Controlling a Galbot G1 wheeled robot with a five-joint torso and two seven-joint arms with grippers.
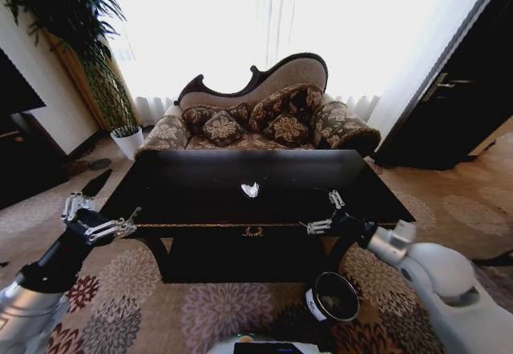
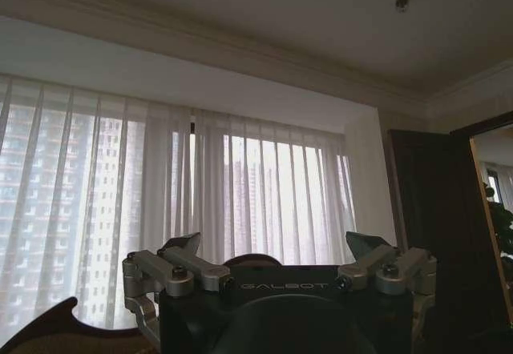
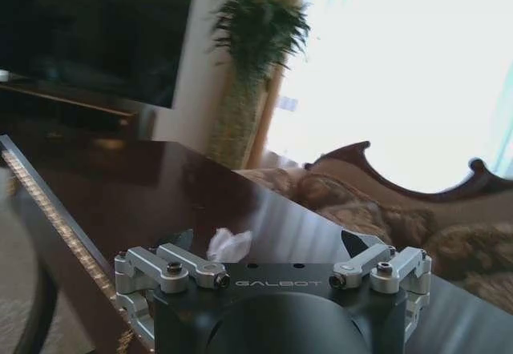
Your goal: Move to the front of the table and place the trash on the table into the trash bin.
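The table (image 1: 200, 179) with its glossy black top stands right in front of me. One crumpled white paper scrap, the trash (image 1: 251, 189), lies near the top's middle, and I also see the scrap (image 3: 230, 244) just beyond my right gripper's fingers. My right gripper (image 1: 325, 213) hovers open and empty over the front edge at the right. In the right wrist view the right gripper (image 3: 271, 242) points across the table (image 3: 152, 186). My left gripper (image 1: 101, 215) hangs open beside the front left corner, off the top. The left gripper (image 2: 275, 246) points toward the curtains. The trash bin (image 1: 334, 296), dark and round, stands on the carpet below my right arm.
A sofa (image 1: 264, 122) with patterned cushions stands close behind the table. A white plant pot (image 1: 127, 140) with a tall plant sits at the back left, dark furniture along the left wall, a dark door (image 1: 457, 90) at the right. Floral carpet surrounds the table.
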